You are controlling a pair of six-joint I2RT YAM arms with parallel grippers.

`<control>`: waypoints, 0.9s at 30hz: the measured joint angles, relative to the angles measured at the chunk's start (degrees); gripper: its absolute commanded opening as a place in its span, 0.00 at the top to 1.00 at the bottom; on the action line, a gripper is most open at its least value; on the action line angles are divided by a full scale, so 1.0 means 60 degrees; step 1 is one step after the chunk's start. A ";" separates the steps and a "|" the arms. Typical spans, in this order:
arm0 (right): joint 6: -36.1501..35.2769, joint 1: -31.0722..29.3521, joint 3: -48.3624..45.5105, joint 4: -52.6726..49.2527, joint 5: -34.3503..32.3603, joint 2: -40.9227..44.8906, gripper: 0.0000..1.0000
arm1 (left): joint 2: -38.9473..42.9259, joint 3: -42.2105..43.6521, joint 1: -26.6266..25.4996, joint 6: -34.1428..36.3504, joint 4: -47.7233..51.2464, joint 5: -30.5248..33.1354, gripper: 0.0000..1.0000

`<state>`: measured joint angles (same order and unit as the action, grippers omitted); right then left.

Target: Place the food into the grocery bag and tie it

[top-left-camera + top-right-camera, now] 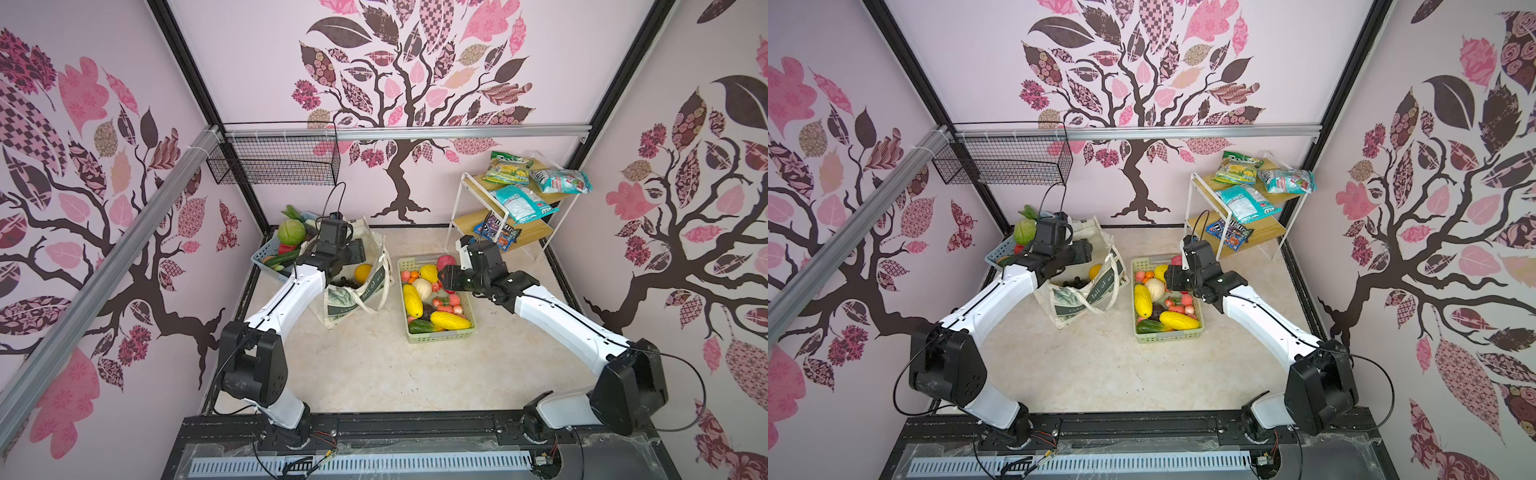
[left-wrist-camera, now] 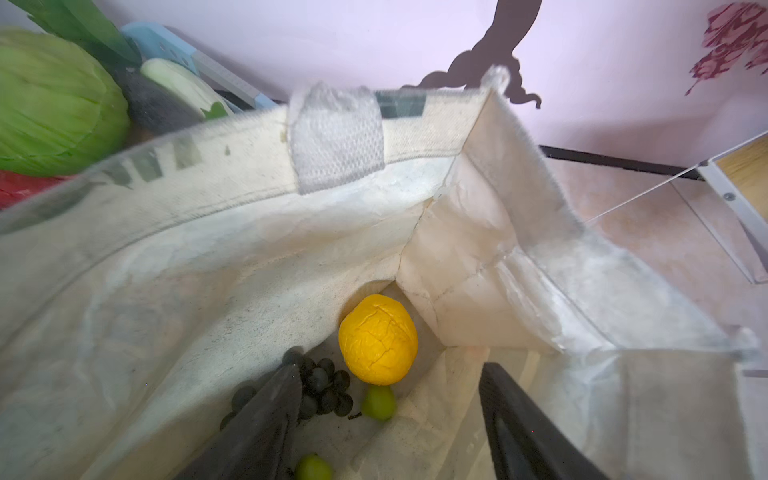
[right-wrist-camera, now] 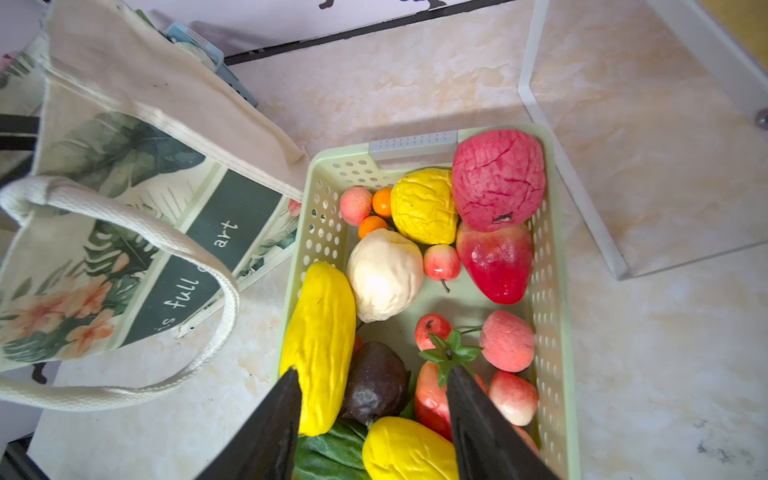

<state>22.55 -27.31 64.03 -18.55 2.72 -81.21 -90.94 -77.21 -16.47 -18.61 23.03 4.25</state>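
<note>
Marble-look tabletop, far left: the cabbage (image 1: 291, 232) waits in the blue basket (image 1: 261, 258). Next, my left gripper (image 2: 390, 372) hangs open and empty above the grocery bag (image 2: 208, 249), which holds a yellow fruit (image 2: 378, 338) and a grape bunch (image 2: 320, 386). My right gripper (image 3: 375, 370), open too, hovers over the full green basket (image 3: 328, 232). Most packing and the tying remain, I judge.

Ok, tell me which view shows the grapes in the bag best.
Left wrist view: it looks into the grocery bag, where the grape bunch lies beside a yellow fruit, grapes distinct. Both top views show only a dark patch in the bag's mouth; the right wrist view, just the bag's outside.
</note>
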 measured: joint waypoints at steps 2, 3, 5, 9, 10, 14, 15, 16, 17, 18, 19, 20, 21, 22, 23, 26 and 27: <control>-0.0036 0.0000 -0.0018 0.0015 -0.0186 -0.0182 0.38 | 0.0149 -0.0091 0.0000 -0.0055 0.0076 -0.0033 0.28; -0.0055 0.0000 -0.0040 0.0055 -0.0248 -0.0251 0.38 | 0.0208 -0.0106 0.0000 -0.0091 0.0106 -0.0055 0.28; -0.0084 0.0000 -0.0069 0.0120 -0.0448 -0.0419 0.38 | 0.0419 -0.0113 0.0000 -0.0229 0.0219 -0.0120 0.28; -0.0168 0.0000 -0.0069 0.0382 -0.0838 -0.0827 0.38 | 0.0863 -0.0117 -0.0018 -0.0492 0.0401 -0.0226 0.29; -0.0219 -0.0004 -0.0069 0.0492 -0.0954 -0.0998 0.38 | 0.1002 -0.0117 -0.0040 -0.0554 0.0433 -0.0233 0.29; -0.0415 -0.0022 -0.0138 0.0929 -0.1446 -0.1661 0.38 | 0.1545 -0.0117 -0.0280 -0.0696 0.0619 -0.0189 0.29; -0.0466 -0.0033 -0.0153 0.1013 -0.1559 -0.1814 0.38 | 0.1708 -0.0113 -0.0419 -0.0688 0.0659 -0.0124 0.29; -0.0517 -0.0047 -0.0157 0.1067 -0.1672 -0.1953 0.38 | 0.1829 -0.0113 -0.0535 -0.0685 0.0703 -0.0066 0.29; -0.0568 -0.0069 -0.0157 0.1133 -0.1785 -0.2109 0.38 | 0.1993 -0.0102 -0.0685 -0.0678 0.0765 0.0004 0.29; -0.0605 -0.0102 -0.0157 0.1202 -0.1891 -0.2248 0.38 | 0.2149 -0.0080 -0.0820 -0.0678 0.0816 0.0066 0.29; -0.0645 -0.0127 -0.0157 0.1257 -0.1993 -0.2379 0.37 | 0.2277 -0.0018 -0.0918 -0.0688 0.0820 0.0091 0.29; -0.0696 -0.0149 -0.0157 0.1319 -0.2091 -0.2510 0.36 | 0.2455 0.0102 -0.1009 -0.0707 0.0823 0.0109 0.29; -0.0732 -0.0171 -0.0157 0.1362 -0.2175 -0.2608 0.36 | 0.2608 0.0244 -0.1056 -0.0736 0.0831 0.0120 0.29; -0.0769 -0.0189 -0.0157 0.1432 -0.2277 -0.2718 0.35 | 0.2750 0.0419 -0.1086 -0.0780 0.0834 0.0135 0.29; -0.0801 -0.0189 -0.0153 0.1508 -0.2382 -0.2841 0.35 | 0.2860 0.0586 -0.1137 -0.0834 0.0860 0.0142 0.29; -0.0860 -0.0189 -0.0138 0.1701 -0.2656 -0.3206 0.34 | 0.2958 0.0954 -0.1260 -0.0940 0.0951 0.0109 0.29; -0.0907 -0.0189 -0.0127 0.1723 -0.2743 -0.3326 0.33 | 0.2958 0.1056 -0.1304 -0.0973 0.0973 0.0087 0.29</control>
<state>17.10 -28.45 63.26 -8.21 -13.74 -101.16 -73.19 -70.87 -24.29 -24.45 28.86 4.78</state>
